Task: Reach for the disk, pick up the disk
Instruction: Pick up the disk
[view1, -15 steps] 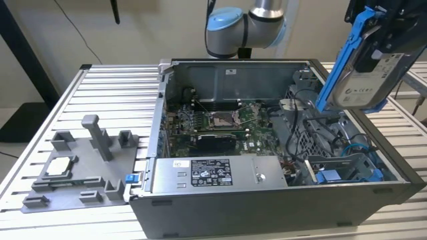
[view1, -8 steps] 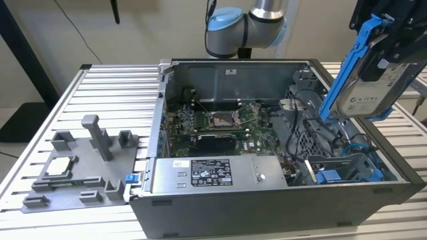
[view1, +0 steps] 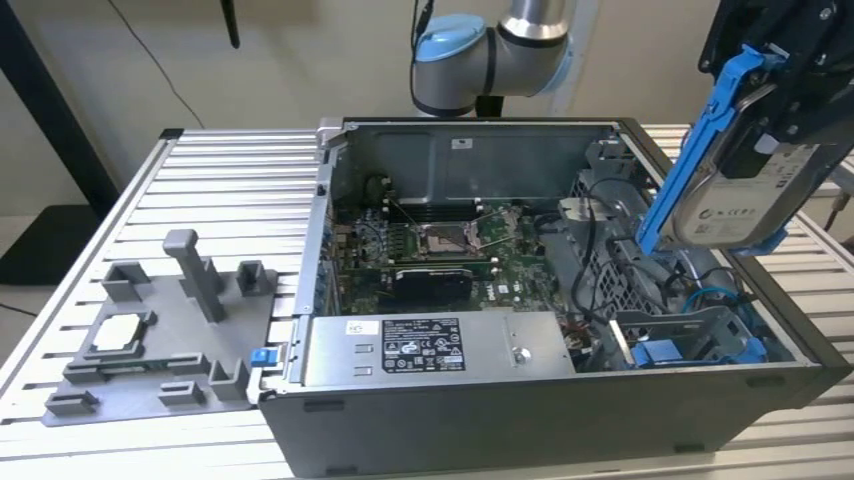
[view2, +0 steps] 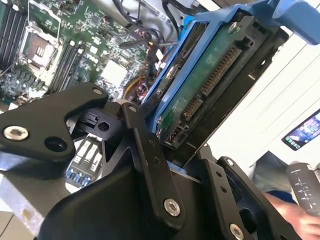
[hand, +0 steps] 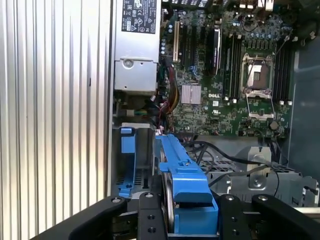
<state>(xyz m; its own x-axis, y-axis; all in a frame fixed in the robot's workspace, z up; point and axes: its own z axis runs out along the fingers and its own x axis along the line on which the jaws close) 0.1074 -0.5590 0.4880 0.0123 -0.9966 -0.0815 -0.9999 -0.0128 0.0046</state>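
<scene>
Disk: pickup step looks done, as I read it — my pincer is clamped on its blue bracket, holding it on edge above the open case, clear of the bay; steady grip needed.

A beige wall is standing behind the ribbed aluminium table, with pale floor showing beside it.

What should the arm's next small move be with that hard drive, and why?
Probably a short straight lift. The pincer already clamps the disk by its blue bracket, tilted in the air above the open computer case, whose cables lie just beneath its lower end.
</scene>
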